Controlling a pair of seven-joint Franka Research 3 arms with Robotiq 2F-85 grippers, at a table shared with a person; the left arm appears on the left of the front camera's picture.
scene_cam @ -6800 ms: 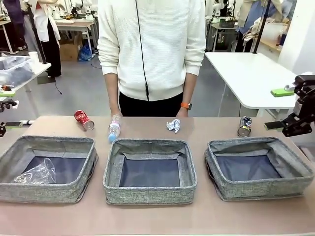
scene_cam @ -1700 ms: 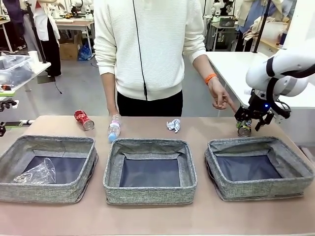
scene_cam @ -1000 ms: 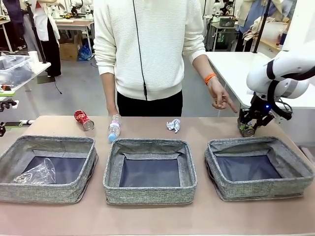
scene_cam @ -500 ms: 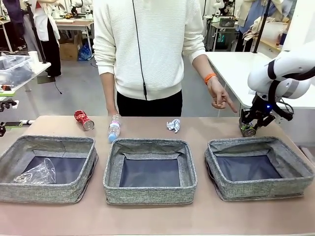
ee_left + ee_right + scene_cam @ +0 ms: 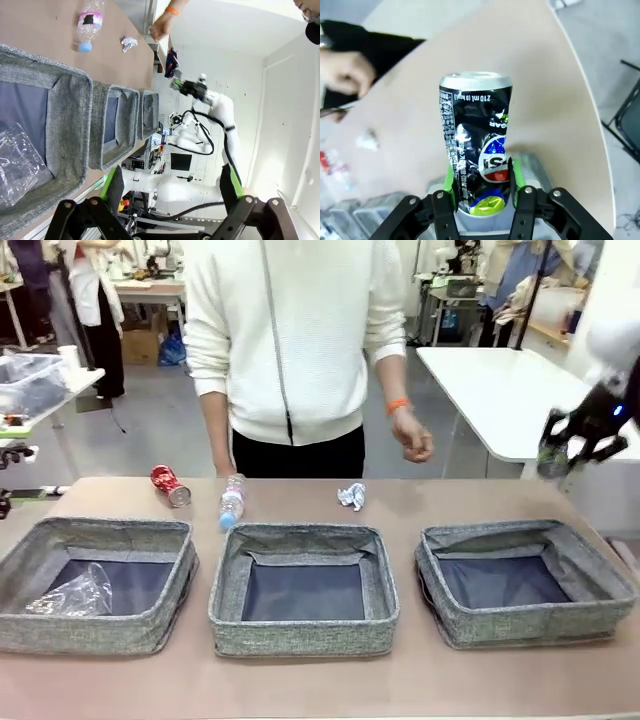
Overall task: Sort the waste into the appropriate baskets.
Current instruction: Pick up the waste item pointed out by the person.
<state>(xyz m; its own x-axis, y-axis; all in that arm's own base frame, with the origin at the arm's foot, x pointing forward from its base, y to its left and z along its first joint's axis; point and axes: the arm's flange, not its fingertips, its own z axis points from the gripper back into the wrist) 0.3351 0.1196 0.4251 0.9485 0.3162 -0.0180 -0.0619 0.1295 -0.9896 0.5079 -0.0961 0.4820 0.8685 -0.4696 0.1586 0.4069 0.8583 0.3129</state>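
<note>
Nearest, my left gripper (image 5: 171,184) hangs wide open beside the left grey woven-fabric basket (image 5: 65,125). Beyond the right basket (image 5: 530,625), my right gripper (image 5: 480,181) has lifted the dented dark blue-silver can (image 5: 476,130) off the brown table (image 5: 300,685), green pads clamped on its lower body, arm raised far right. Dropping it comes next, I judge. The person's hand (image 5: 412,437) has drawn back.
</note>
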